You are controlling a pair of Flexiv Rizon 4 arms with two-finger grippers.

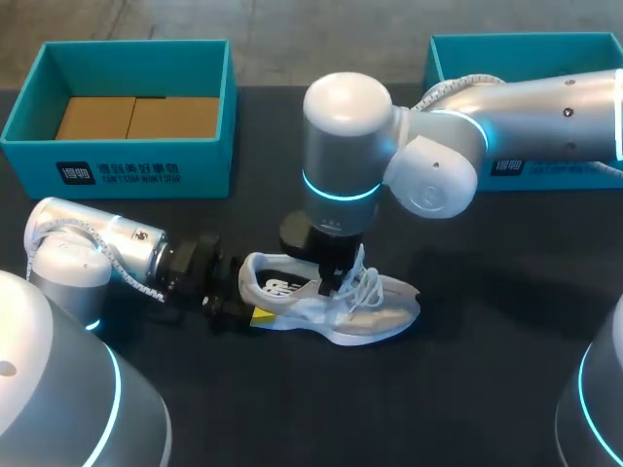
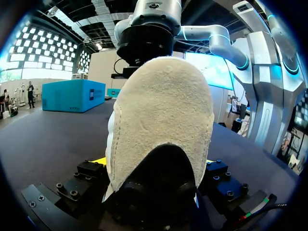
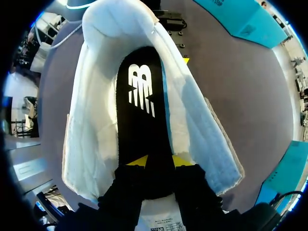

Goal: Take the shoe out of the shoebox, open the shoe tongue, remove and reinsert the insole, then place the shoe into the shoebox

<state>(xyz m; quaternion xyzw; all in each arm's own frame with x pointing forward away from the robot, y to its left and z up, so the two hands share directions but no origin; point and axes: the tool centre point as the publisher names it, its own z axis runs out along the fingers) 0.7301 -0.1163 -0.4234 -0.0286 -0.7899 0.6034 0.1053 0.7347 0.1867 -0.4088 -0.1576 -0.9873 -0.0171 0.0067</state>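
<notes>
On the dark table [image 1: 506, 389], at far left, the teal shoebox [image 1: 117, 175] stands open with only a cardboard insert [image 1: 136, 117] inside. The shoe is out, so the first step is done. Just right of it, the left gripper [image 1: 243, 313] lies low at the heel, and its wrist view shows the fingers [image 2: 86, 175] pressed against both sides of the white shoe [image 1: 380, 311], steadying it upright on its sole. At centre, the right arm reaches past the middle and its gripper [image 1: 336, 282] drops into the shoe's mouth. From that wrist, the collar is spread wide and the yellow tips [image 3: 137, 161] are parted slightly over the front end of the black insole [image 3: 142, 96], which lies along the shoe's floor. The tongue looks pushed open. Whether the insole is about to come out or has just gone back in cannot be told. The return to the box remains. A second teal box [image 1: 526, 53] sits at far right.
</notes>
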